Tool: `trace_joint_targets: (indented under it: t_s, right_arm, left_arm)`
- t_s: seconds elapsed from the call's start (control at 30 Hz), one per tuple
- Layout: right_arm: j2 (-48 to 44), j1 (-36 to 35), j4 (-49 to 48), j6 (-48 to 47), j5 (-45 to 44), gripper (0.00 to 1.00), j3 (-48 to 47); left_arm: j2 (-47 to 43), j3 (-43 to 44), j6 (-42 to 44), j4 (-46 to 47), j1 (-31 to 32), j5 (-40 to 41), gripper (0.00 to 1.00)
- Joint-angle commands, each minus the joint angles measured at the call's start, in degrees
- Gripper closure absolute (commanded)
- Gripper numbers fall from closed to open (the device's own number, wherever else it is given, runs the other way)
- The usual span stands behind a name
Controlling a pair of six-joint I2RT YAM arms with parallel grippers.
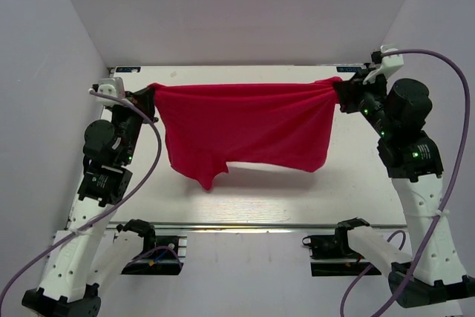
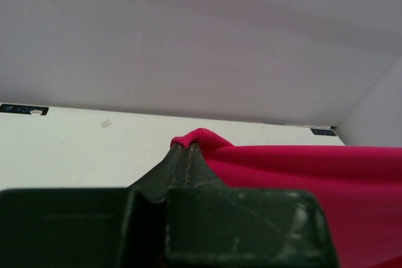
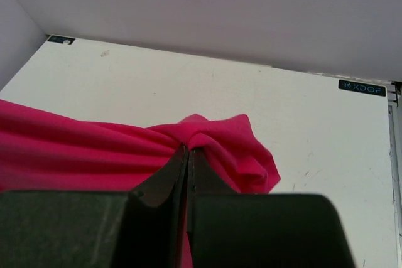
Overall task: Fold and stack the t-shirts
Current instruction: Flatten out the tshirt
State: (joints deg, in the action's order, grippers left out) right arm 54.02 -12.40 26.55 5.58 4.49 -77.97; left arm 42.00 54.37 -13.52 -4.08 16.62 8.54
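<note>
Over the white counter (image 1: 297,198), the plain crimson-pink t-shirt (image 1: 245,131) hangs stretched between the arms, its lower edge uneven and sagging to a point at left. The left jaws and right jaws each clamp a bunched upper corner.

The setting was a robotics laboratory test cell. In the top view, a white table (image 1: 356,183) stood enclosed by plain white panels (image 1: 245,12) at the rear and on both sides. A left arm (image 1: 104,157) and a right arm (image 1: 408,131) were mounted at a metal rail (image 1: 245,226) along the lower edge of the table. Purple cables (image 1: 157,146) were routed to them. In the right wrist view, a black "XDOF" label (image 3: 361,87) was fixed at the upper right corner of the table.
</note>
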Motion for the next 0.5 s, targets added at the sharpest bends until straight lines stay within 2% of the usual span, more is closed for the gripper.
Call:
trace_joint_targets:
  t_s: [0.0,0.07,0.13,0.2,0.23,0.27,0.33,0.37,0.4,0.43,0.47]
  right_arm:
    - [5.20,0.45,-4.04,0.04,-2.11,1.00,0.72]
    - [9.67,0.54,-4.40,0.13,-3.61,1.00,0.72]
    - [15.13,0.71,-5.89,0.48,-5.97,1.00,0.28]
    - [24.42,0.71,-6.94,1.00,-9.30,1.00,-1.99]
    - [27.08,0.71,-7.29,1.01,-10.11,1.00,-3.14]
    - [36.15,0.80,-7.12,1.01,-11.33,1.00,-6.02]
    - [42.45,1.15,-6.08,0.31,-12.84,1.00,-11.04]
    - [52.84,1.24,-5.02,0.30,-12.93,1.00,-16.54]
    - [56.34,1.68,-4.06,0.13,-13.19,1.00,-19.64]
    - [59.76,1.59,0.83,0.13,-12.93,1.00,-30.37]
    - [68.93,1.85,2.79,0.13,-12.67,0.89,-34.05]
  left_arm:
    - [6.23,1.35,0.86,1.09,-0.19,-0.36,1.00]
    - [11.06,2.50,0.25,1.70,-0.19,-0.36,1.00]
    - [19.67,4.68,0.25,3.10,-1.07,-0.36,1.00]
    - [26.26,6.44,0.25,4.77,-1.07,1.21,1.00]
    - [33.51,9.06,0.25,5.39,-1.07,1.22,1.00]
    - [37.42,10.83,0.25,5.39,-1.07,2.87,1.00]
    - [45.33,17.39,0.25,3.92,-1.07,4.20,1.00]
    - [53.20,19.96,0.25,3.03,-1.59,5.51,1.00]
    - [57.19,22.51,0.25,2.24,-1.59,6.14,1.00]
    - [60.80,28.71,0.25,1.10,-2.20,6.84,0.82]
    - [64.40,32.17,-0.71,-3.18,-2.21,7.63,0.63]
